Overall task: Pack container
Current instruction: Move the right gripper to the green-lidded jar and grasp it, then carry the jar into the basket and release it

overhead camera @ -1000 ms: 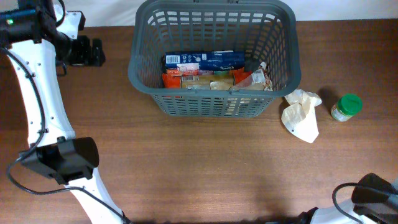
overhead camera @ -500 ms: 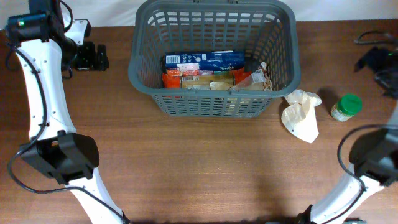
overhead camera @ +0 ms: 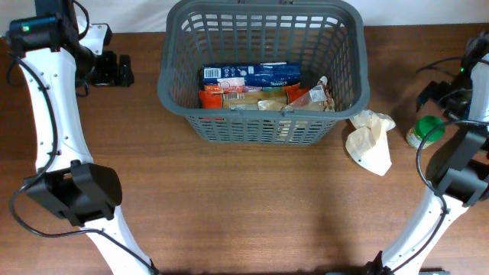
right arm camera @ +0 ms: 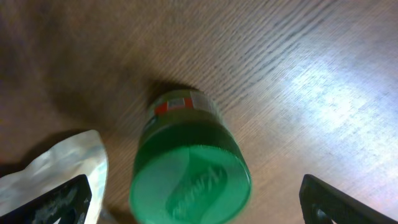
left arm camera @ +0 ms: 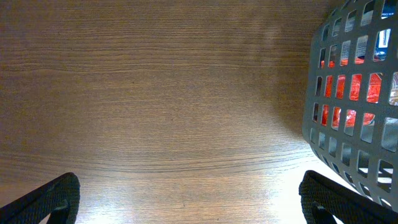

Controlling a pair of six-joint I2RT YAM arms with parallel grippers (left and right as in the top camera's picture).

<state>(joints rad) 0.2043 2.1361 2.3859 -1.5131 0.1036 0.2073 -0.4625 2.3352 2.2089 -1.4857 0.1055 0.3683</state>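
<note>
Just right of the container [overhead camera: 260, 128] rim lie pouch [overhead camera: 370, 140], then jar [overhead camera: 425, 131].

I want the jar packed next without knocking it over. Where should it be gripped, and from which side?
Grip the jar across its round green lid, coming straight down from above. It stands upright with the lid facing up, so the lid's rim offers two opposite sides to close on. The crumpled white bag lies close on one side, so the grip is probably best turned to miss it.

Even overhead light; glare patches on the table [left arm camera: 186, 186] in both wrist views; jar lid [right arm camera: 191, 186] blurred.
</note>
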